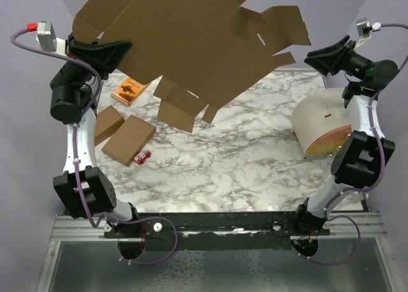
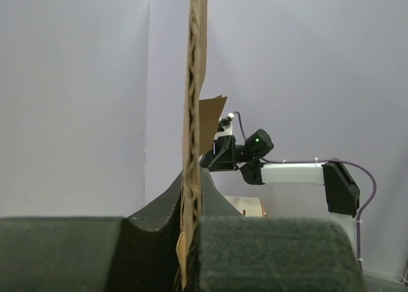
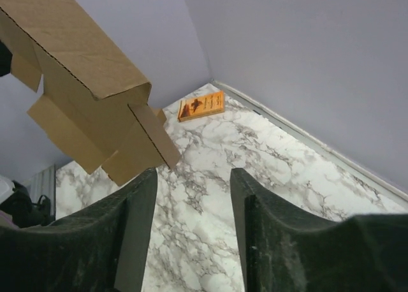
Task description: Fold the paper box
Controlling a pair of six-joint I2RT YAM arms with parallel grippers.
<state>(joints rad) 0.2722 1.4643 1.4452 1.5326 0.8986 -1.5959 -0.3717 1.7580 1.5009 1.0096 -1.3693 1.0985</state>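
Brown paper box (image 1: 185, 37) unfolded, flaps dangling, aloft in left pincer (image 1: 118, 50).

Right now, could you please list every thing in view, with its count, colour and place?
paper box: one, brown, held in the air over the far left of the table
book: one, orange, on the table, far left
flat cardboard pieces: two, brown, on the table, left side
small object: one, red, beside the larger piece
round object: one, cream, right side
table: one, white-grey marble
left gripper: black, shut on the paper box
right gripper: black, open, empty
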